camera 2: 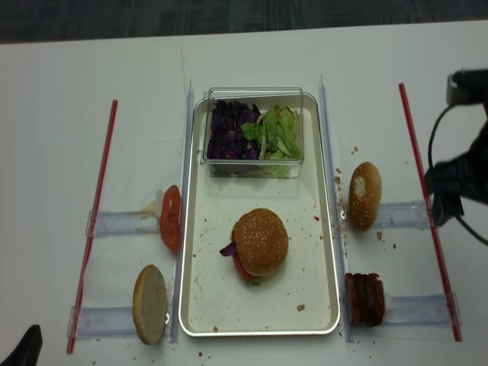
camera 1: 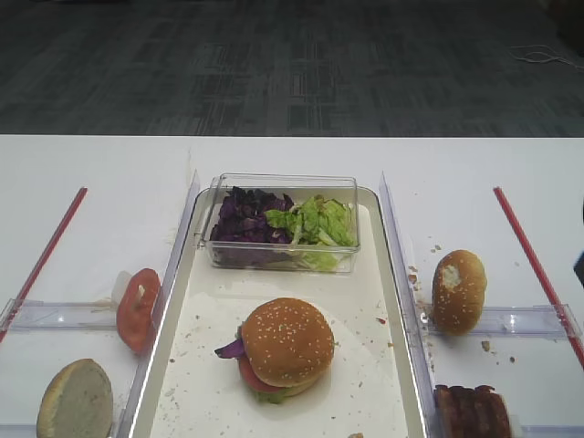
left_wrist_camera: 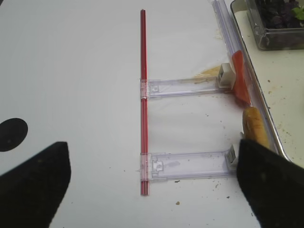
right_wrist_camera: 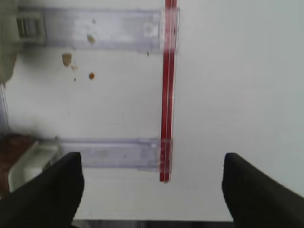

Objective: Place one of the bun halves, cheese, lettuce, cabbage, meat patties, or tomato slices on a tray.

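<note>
The sesame-seeded bun top (camera 1: 286, 339) sits on a stack in the middle of the cream tray (camera 1: 370, 301), with a tomato slice (camera 1: 258, 379) and a purple cabbage shred (camera 1: 232, 348) poking out beneath. More cabbage (camera 1: 246, 217) and lettuce (camera 1: 315, 221) fill a clear tub. Left of the tray stand a tomato slice (camera 1: 137, 308) and a pale bun half (camera 1: 75, 400). To the right are a brown bun (camera 1: 458, 290) and the meat patties (camera 1: 472, 412). My left gripper (left_wrist_camera: 152, 190) and right gripper (right_wrist_camera: 152, 190) are open over bare table, holding nothing. No cheese shows.
Red strips (camera 2: 95, 221) (camera 2: 427, 206) mark both outer sides, joined to clear plastic rails (camera 2: 118, 223) (camera 2: 404, 215). The right arm (camera 2: 457, 179) hangs over the right red strip. Crumbs dot the tray and table. The clear tub (camera 2: 255, 164) stands at the tray's far end.
</note>
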Tool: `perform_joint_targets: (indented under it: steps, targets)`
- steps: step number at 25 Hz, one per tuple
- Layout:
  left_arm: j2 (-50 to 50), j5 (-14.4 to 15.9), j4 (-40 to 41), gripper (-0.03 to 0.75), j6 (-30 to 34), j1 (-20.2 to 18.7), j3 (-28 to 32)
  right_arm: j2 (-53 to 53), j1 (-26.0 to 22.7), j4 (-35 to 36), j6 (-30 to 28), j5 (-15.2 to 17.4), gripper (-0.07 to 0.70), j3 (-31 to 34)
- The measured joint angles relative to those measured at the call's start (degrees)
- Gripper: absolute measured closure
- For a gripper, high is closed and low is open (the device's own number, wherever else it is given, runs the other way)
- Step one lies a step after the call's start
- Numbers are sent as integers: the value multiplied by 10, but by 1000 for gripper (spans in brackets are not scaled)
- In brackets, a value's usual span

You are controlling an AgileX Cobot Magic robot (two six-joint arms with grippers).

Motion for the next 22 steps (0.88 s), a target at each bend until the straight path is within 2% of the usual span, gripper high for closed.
perform_joint_targets:
  steps: [4,9,14,22]
  targets:
    - [0,0,0,30,0,0,0,-83,0,2,-9,-6,6,94]
    - [0,0,0,30,0,0,0,-195,0,2,-13,-5,6,159]
    - [0,0,0,30,0,0,0,-310,0,-1,-16,-2,6,189]
    - [0,0,0,30,0,0,0,-471,0,-11,-19,5,6,190]
